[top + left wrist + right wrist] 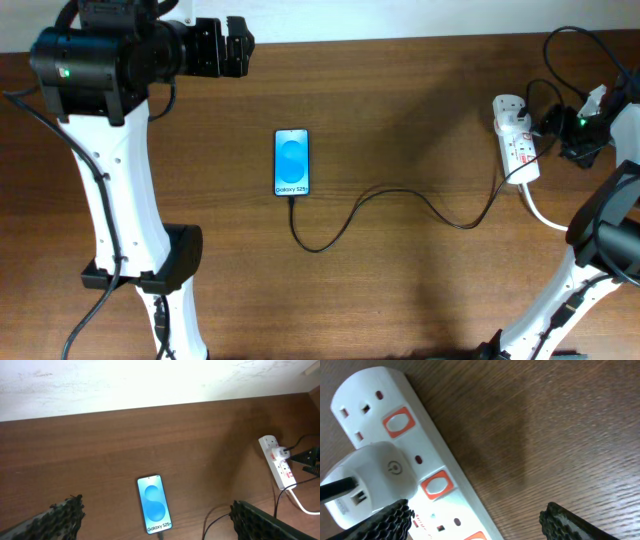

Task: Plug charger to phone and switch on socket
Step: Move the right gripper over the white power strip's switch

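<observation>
The phone (292,162) lies face up mid-table, its blue screen lit; it also shows in the left wrist view (154,510). The thin black charger cable (400,192) runs from the phone's bottom edge in loops to the white socket strip (517,145) at the right. Its tip sits at the phone's port (161,535). A white adapter (370,480) is plugged into the strip (455,495), beside an orange-red switch (436,485). My right gripper (480,522) is open just above the strip, and shows overhead (550,128). My left gripper (238,47) is open and empty, high at the far left, well away from the phone.
The strip's thick white cord (540,212) trails toward the right arm's base. Thick black robot cables (560,50) loop behind the strip. The left arm's base (150,270) stands at the front left. A pale wall (150,380) borders the table's far edge.
</observation>
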Motion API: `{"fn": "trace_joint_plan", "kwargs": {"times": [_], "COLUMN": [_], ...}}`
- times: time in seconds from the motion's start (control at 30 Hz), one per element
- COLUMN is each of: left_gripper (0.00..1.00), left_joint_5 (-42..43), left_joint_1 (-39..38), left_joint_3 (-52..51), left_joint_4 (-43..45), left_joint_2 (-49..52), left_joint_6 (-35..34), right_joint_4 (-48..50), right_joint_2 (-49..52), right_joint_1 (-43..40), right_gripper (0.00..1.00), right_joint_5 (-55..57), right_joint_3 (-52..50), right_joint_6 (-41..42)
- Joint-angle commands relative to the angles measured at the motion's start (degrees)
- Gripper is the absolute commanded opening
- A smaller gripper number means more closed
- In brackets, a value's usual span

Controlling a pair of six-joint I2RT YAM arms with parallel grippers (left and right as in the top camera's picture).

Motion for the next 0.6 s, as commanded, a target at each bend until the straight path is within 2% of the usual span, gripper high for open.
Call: {"fn": "trace_joint_plan", "kwargs": {"times": [0.0,0.2,0.57], "left_gripper": [0.99,0.99,0.99], "left_joint_5": [0.6,0.6,0.5], "left_joint_1": [0.1,0.1,0.1], "left_joint_3": [-0.2,-0.2,-0.2], "left_joint_4": [0.0,0.0,0.0], "left_joint_2": [0.4,0.4,0.4], "left_joint_6": [-0.2,-0.2,-0.2], "right_joint_4": [0.3,1.0,2.5], "right_joint_2": [1.0,1.0,2.8], "right_joint_1": [-0.2,1.7,3.4], "right_gripper": [0.87,0.87,0.87], "right_joint_5": [2.4,9.4,9.8], "right_joint_3": [0.1,0.0,0.0], "right_joint_6": [0.2,0.1,0.2]}}
